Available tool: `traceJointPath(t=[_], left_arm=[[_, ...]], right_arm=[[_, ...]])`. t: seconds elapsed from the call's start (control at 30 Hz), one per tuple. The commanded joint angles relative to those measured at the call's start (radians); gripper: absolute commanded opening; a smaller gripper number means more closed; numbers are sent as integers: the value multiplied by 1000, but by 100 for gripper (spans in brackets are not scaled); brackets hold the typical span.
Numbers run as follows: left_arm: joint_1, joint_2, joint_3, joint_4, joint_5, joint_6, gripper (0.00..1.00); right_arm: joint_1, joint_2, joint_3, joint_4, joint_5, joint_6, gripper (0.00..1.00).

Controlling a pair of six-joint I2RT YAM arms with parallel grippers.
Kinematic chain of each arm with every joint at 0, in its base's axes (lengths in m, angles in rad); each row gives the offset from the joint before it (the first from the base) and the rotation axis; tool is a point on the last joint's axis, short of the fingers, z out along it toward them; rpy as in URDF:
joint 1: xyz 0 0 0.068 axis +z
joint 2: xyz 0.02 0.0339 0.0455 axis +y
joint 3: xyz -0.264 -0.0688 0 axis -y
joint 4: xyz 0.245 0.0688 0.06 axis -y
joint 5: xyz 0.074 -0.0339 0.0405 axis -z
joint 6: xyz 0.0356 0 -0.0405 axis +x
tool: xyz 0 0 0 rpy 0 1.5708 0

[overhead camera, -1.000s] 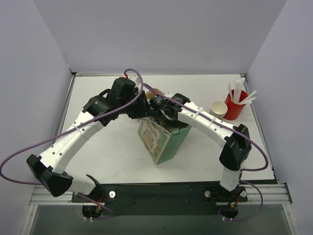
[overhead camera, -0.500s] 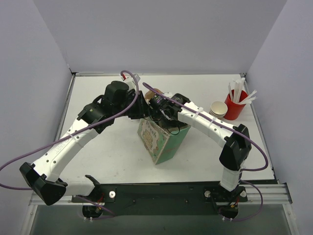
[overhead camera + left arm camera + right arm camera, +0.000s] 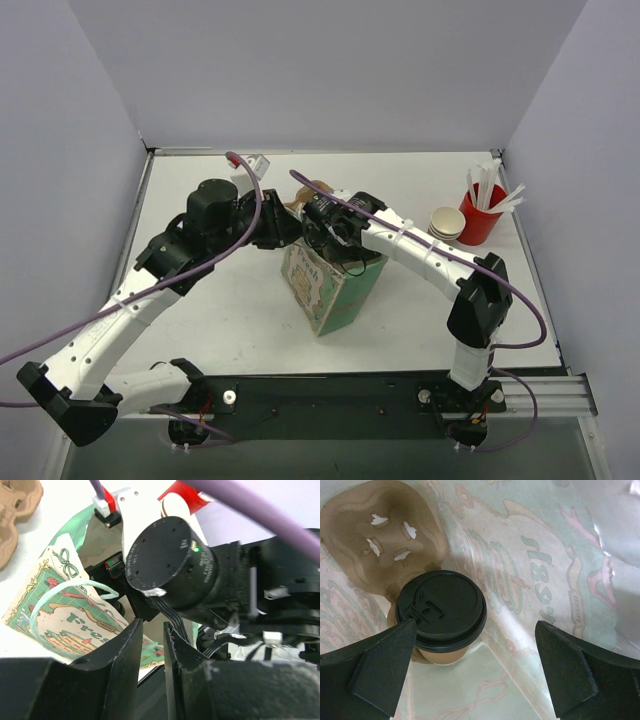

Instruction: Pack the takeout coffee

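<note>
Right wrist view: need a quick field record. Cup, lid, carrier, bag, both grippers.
cup: brown paper, upright, inside the bag
lid: black, fitted on
carrier: brown pulp, in bag, against the cup; whether the cup sits in a well is unclear
right gripper: open, fingers either side of the cup, one close to the lid rim, the other well clear
left gripper: outside the bag, narrow gap between fingers, grip unclear
</note>
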Motion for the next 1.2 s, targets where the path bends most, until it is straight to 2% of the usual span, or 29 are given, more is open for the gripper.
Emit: traceJointPath(t=[0.0,0.17,0.33,0.47,0.67,1.17], left_arm=[[11,-58,-7,110,-3,19,33],[13,-89,1,62,-68,8,33],[13,-95,73,-139,-229,-42,34],[13,-81,113,-242,-277,-47,41],[13,-78,90,-236,-258,-46,47],[13,-3,41,-135,-301,-81,48]], right_arm=[[4,15,22,-29,0,17,100],[6,25,29,-31,-3,15,100],[6,30,36,-32,-8,12,100],[4,33,44,-35,-8,11,100],[6,33,45,-41,-2,15,100],[6,27,48,-49,3,18,100]])
